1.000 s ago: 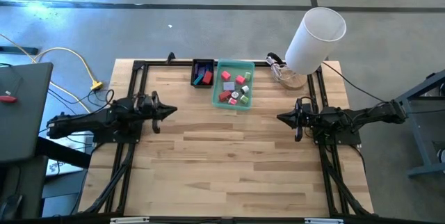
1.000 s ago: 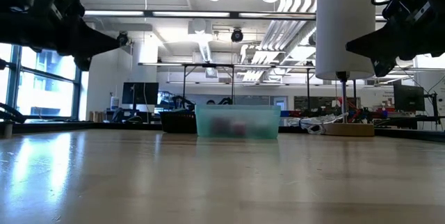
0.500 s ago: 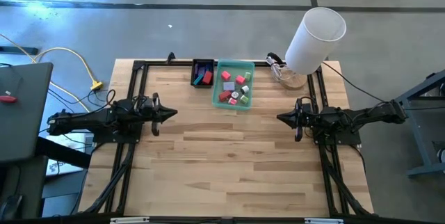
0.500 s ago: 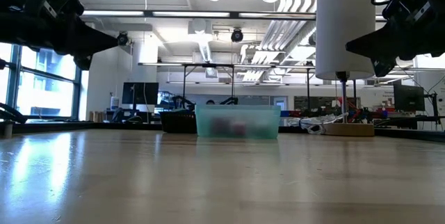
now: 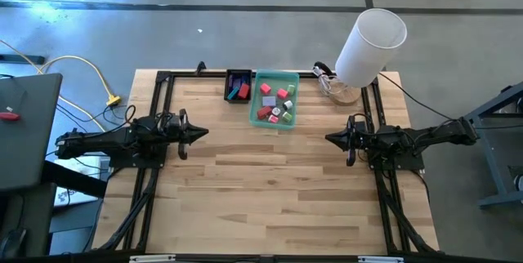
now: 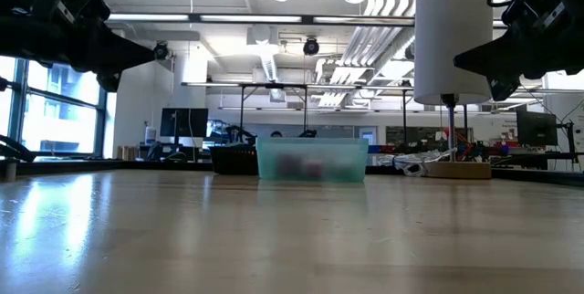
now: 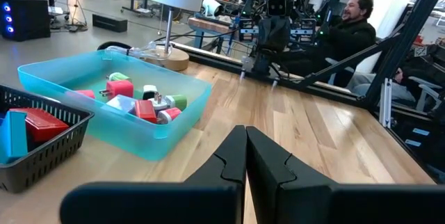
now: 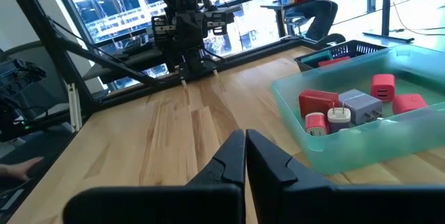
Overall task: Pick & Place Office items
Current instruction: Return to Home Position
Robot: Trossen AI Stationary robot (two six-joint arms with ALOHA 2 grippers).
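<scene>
The office items [image 5: 274, 104] are small red, pink, white and green pieces lying in a translucent teal tray [image 5: 291, 78] at the table's far middle; a few red and blue ones [image 5: 239, 90] lie in a small black basket [image 5: 230, 73] just left of it. The left wrist view shows the tray's pieces [image 7: 142, 102], the right wrist view the same pieces [image 8: 351, 106]. My left gripper [image 5: 204, 131] hovers shut over the table's left half, well short of the basket. My right gripper [image 5: 328, 139] hovers shut over the right half, near of the tray.
A tall white cylinder [image 5: 369, 44] on a round wooden base stands at the far right corner, with cables beside it. A black frame [image 5: 163, 77] runs along the table's edges. Bare wood [image 5: 270, 189] stretches between and in front of the arms. A seated person [image 7: 348, 33] shows beyond the table.
</scene>
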